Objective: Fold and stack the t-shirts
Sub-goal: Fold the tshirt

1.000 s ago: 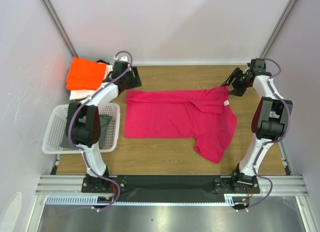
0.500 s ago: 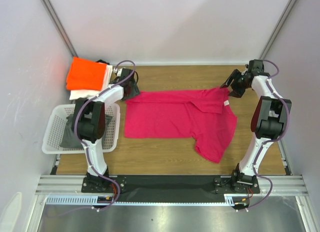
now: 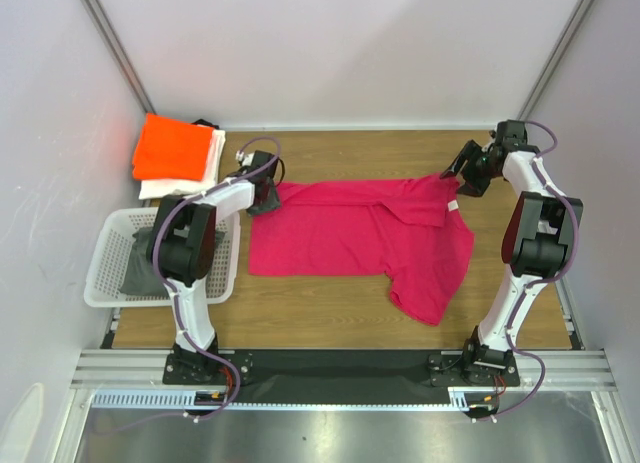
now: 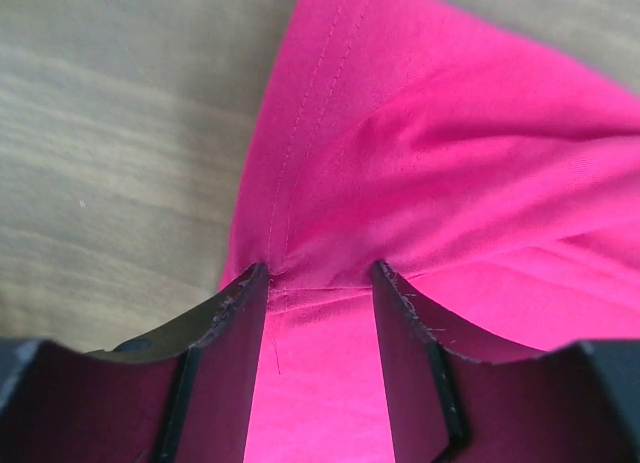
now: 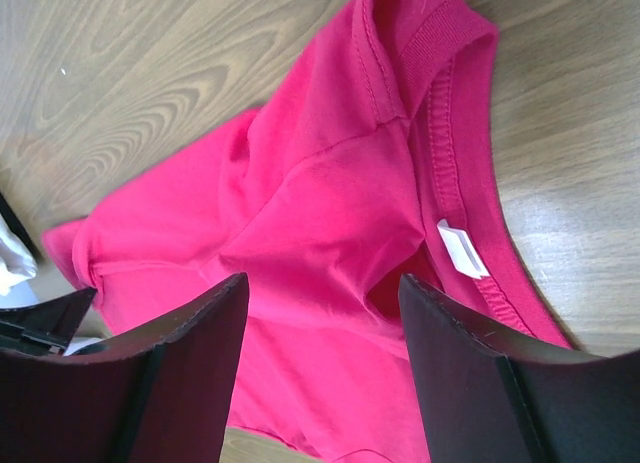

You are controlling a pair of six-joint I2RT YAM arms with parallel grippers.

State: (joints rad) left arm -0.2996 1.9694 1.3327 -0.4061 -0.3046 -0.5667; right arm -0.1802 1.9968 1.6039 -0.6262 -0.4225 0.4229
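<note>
The magenta-pink t-shirt [image 3: 350, 233] lies spread on the wooden table [image 3: 330, 313], with its collar at the right and one sleeve folded over its top. My left gripper [image 3: 262, 195] is at the shirt's back-left corner. In the left wrist view [image 4: 318, 275] its jaws are apart and their tips press on the hem [image 4: 300, 133]. My right gripper [image 3: 462, 173] is open, just above the collar and its white label [image 5: 462, 248]. The orange t-shirt [image 3: 170, 148] lies folded on the folded white t-shirt [image 3: 158, 189] at the back left.
A white lattice basket [image 3: 105, 283] stands at the left edge with a grey cloth [image 3: 135, 268] in it. Metal frame posts rise at both back corners. Bare wood shows in front of the shirt and at the back.
My left gripper has moved from beside the orange stack forward and right onto the pink shirt's back-left corner. My right gripper has barely moved.
</note>
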